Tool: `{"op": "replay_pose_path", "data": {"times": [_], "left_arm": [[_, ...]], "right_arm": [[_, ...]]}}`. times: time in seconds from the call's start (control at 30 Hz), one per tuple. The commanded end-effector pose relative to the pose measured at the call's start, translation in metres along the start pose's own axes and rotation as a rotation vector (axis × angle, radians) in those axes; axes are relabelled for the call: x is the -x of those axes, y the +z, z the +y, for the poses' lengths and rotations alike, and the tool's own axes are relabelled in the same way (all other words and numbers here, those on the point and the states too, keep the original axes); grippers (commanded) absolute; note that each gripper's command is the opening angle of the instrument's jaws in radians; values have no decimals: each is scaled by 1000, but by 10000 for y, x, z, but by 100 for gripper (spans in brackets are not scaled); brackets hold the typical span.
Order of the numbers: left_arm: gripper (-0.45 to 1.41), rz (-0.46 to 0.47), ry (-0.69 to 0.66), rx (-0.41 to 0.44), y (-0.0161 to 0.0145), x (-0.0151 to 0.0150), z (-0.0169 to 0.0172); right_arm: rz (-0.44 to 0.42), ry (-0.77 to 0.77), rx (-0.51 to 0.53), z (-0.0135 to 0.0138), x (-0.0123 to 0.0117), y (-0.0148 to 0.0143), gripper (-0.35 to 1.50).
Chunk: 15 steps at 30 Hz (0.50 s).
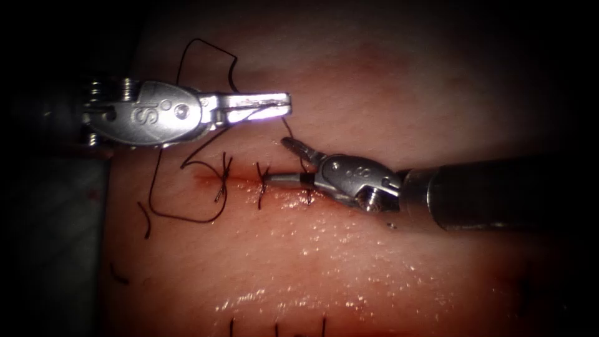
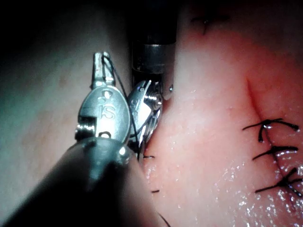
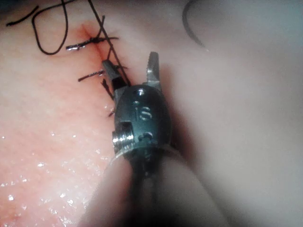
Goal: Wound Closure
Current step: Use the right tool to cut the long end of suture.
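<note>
Endoscope view: L end effector (image 1: pixel 288 105) grips thread (image 1: pixel 152 187) (stitches (image 1: pixel 223 178) nr); R end effector (image 1: pixel 274 161) open, empty, over cut (image 1: pixel 206 181).

The left arm's hand (image 1: pixel 274 106) reaches in level from the left with its jaws pressed together on the thread (image 1: pixel 187 187), while the right arm's hand (image 1: pixel 281 163) comes in from the right on its dark shaft, wrist bent, jaws spread wide apart and gripping nothing.
</note>
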Motion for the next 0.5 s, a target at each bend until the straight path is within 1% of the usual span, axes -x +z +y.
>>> {"op": "replay_pose_path", "data": {"times": [0.03, 0.27, 0.5], "left_arm": [[-45, 0, 1, -1, 8, 5, 0], [-45, 0, 2, -2, 9, 2, 2], [-45, 0, 4, -2, 9, -4, 5]], "right_arm": [[2, -5, -2, -6, 4, 7, 81], [3, -14, -4, -7, 0, 10, 81], [7, -15, -14, -9, 0, 15, 68]]}}
